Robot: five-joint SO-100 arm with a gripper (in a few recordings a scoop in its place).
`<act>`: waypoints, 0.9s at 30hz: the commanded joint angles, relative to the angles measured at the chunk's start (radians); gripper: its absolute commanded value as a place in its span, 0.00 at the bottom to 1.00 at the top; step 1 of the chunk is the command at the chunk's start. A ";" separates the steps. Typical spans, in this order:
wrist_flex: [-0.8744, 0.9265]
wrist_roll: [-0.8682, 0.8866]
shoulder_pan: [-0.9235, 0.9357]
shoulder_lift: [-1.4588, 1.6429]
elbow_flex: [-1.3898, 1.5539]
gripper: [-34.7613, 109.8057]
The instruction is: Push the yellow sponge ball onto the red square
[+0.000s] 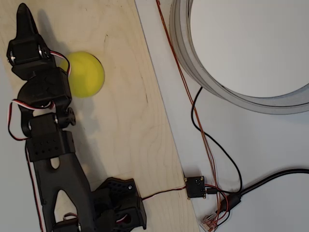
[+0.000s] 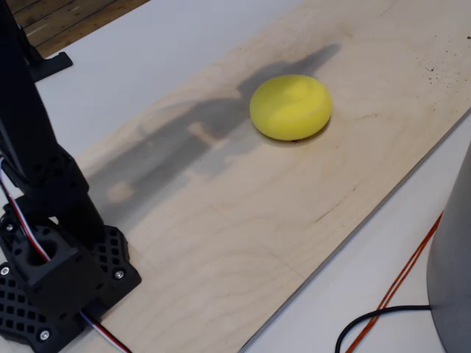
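Note:
The yellow sponge ball (image 1: 88, 73) (image 2: 291, 107) rests on the plywood board (image 1: 130, 125) (image 2: 243, 220). In the overhead view my black gripper (image 1: 23, 17) points toward the top edge at the far left, up and left of the ball. Its fingers look closed into one point with nothing between them. The wrist and its servo overlap the ball's left edge from above. In the fixed view the arm's shadow falls on the board left of the ball. The red square is hidden or out of view.
The arm's base (image 1: 116, 203) (image 2: 51, 279) sits at the board's near end. On the white table right of the board are a large grey ring (image 1: 193, 67), red and black cables (image 1: 203, 125) and a small black circuit board (image 1: 195, 186).

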 commanded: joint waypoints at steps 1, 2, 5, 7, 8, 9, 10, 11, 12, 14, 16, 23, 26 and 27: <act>0.006 0.023 0.009 0.021 -0.044 0.24; 0.006 0.015 0.009 0.023 -0.046 0.24; 0.017 -0.020 0.003 0.028 -0.057 0.24; 0.020 -0.018 0.005 0.032 -0.069 0.24; 0.023 -0.043 0.003 0.032 -0.083 0.24; 0.023 -0.067 0.000 0.032 -0.095 0.24; 0.029 -0.084 -0.002 0.032 -0.106 0.24; 0.031 -0.104 -0.003 0.031 -0.112 0.24; 0.031 -0.115 -0.003 0.031 -0.112 0.24; 0.029 -0.118 0.003 0.028 -0.110 0.24; 0.028 -0.117 0.009 0.025 -0.114 0.24; -0.026 -0.186 0.000 0.048 -0.080 0.43; -0.051 -0.193 0.000 0.049 -0.075 0.47; -0.052 -0.190 0.002 0.044 -0.078 0.47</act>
